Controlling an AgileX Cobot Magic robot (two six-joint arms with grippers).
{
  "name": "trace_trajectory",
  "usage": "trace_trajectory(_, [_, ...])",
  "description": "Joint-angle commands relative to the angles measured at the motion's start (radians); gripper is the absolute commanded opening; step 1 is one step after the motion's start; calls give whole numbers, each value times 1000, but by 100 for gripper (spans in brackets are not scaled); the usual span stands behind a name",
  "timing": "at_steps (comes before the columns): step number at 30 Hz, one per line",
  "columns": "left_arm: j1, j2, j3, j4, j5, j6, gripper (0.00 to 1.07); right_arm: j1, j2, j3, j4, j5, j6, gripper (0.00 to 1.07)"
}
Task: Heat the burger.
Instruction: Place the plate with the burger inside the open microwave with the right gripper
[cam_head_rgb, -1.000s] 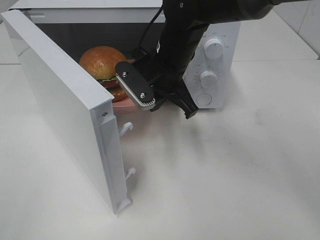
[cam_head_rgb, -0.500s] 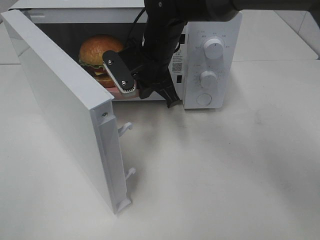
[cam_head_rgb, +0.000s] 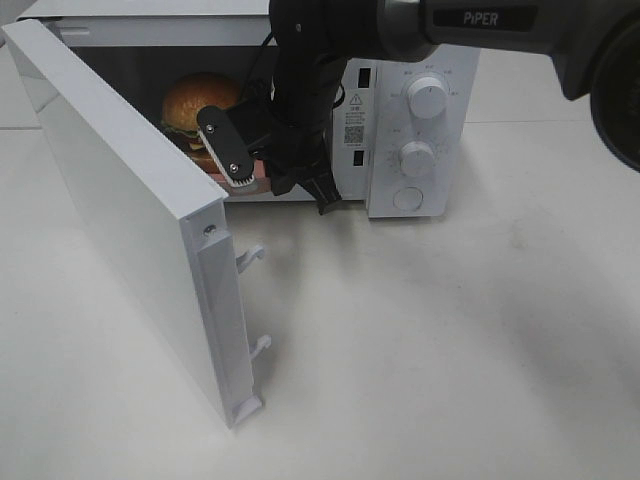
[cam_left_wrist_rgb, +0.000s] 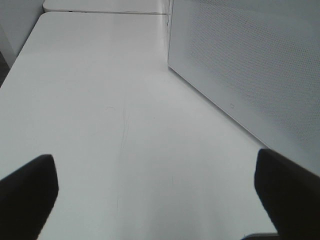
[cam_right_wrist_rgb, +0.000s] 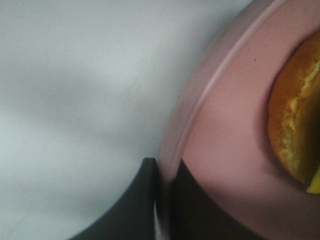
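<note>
Gaping door (cam_head_rgb: 130, 220): standing fully out at the near left, two white latch hooks (cam_head_rgb: 255, 255) showing on its free edge.
Table (cam_head_rgb: 450, 330): white and bare in front of the oven.
Left gripper (cam_left_wrist_rgb: 157, 195): out of the high view; in its own wrist view, fingers spread wide over the table with nothing between them, a white perforated panel (cam_left_wrist_rgb: 260, 75) alongside.
Right gripper (cam_head_rgb: 250, 180): reaching in through the oven mouth from the right arm; fingers drawn narrow and pinching the rim of the pink plate (cam_right_wrist_rgb: 225, 125), as the wrist view shows close up.
Pink plate in the high view (cam_head_rgb: 262, 186): only a sliver showing at the front of the cavity, just behind the gripper; resting on the floor or held a little above it, cannot tell.
Burger (cam_head_rgb: 198, 105): upright on the plate, inside the microwave (cam_head_rgb: 420, 60) toward the left of the cavity, partly hidden by the arm; bun edge also close by in the right wrist view (cam_right_wrist_rgb: 295, 125).
Controls: two dials (cam_head_rgb: 428, 97) (cam_head_rgb: 416, 156) and a round button (cam_head_rgb: 407, 198) on the right-hand panel, nothing near them.
Done, by the look of it: door open, burger and plate brought into the cavity.
Left to do, as a judgement: letting go of the rim, backing the arm clear, shutting the door, turning a dial to start heating.
Progress: roughly halfway.
</note>
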Motion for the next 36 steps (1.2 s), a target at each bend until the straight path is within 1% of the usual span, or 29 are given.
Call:
trace_trajectory(1, [0, -15, 3, -1, -17, 0, 100, 1, 3, -41, -7, -42, 16, 0])
trace_trajectory(3, [0, -15, 3, -1, -17, 0, 100, 1, 33, -79, -23, -44, 52, 0])
trace_trajectory(6, [0, -15, 3, -1, -17, 0, 100, 1, 48, -94, -43, -47, 60, 1])
trace_trajectory(9, [0, -15, 3, -1, -17, 0, 100, 1, 52, -94, -47, -51, 58, 2])
trace_trajectory(11, [0, -15, 3, -1, -17, 0, 100, -2, 69, -102, -68, -75, 78, 5])
trace_trajectory(14, [0, -15, 3, -1, -17, 0, 100, -2, 76, -104, -79, -84, 92, 6])
trace_trajectory(16, [0, -15, 3, -1, -17, 0, 100, -2, 102, -129, -103, -86, 140, 13])
trace_trajectory(19, [0, -15, 3, -1, -17, 0, 100, -2, 111, -136, -103, -99, 145, 15])
trace_trajectory(20, [0, -15, 3, -1, -17, 0, 100, -2, 114, -136, -103, -115, 147, 22])
trace_trajectory(21, [0, -15, 3, -1, -17, 0, 100, -2, 117, -136, -105, -148, 172, 31])
trace_trajectory(22, [0, -15, 3, -1, -17, 0, 100, -2, 117, -136, -105, -148, 172, 31])
trace_trajectory(23, [0, -15, 3, -1, -17, 0, 100, -2, 117, -136, -107, -180, 201, 39])
trace_trajectory(24, [0, -15, 3, -1, -17, 0, 100, -2, 117, -136, -110, -192, 214, 43])
trace_trajectory(25, [0, -15, 3, -1, -17, 0, 100, -2, 117, -136, -110, -192, 214, 43])
trace_trajectory(26, [0, -15, 3, -1, -17, 0, 100, -2, 117, -136, -114, -210, 224, 48])
trace_trajectory(36, [0, -15, 3, -1, -17, 0, 100, -2, 117, -133, -102, -202, 271, 49])
